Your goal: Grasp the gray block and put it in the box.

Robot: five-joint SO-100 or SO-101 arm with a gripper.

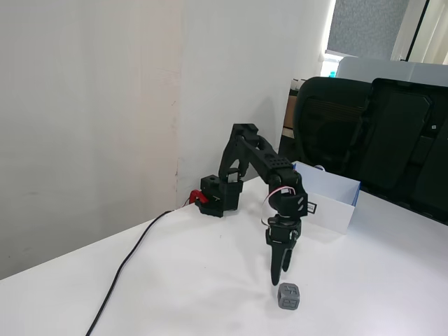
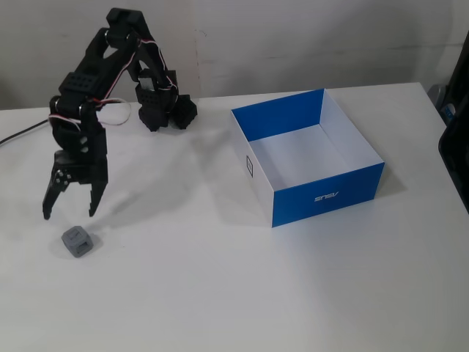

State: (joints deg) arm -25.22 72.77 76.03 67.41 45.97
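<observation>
The gripper [image 2: 67,215] hangs with its jaws spread wide, pointing down just above and behind the gray block [image 2: 77,240] on the table [image 2: 220,293]. It should centre over the cube before dropping. Open table lies between there and the box [image 2: 308,158], well apart.
</observation>
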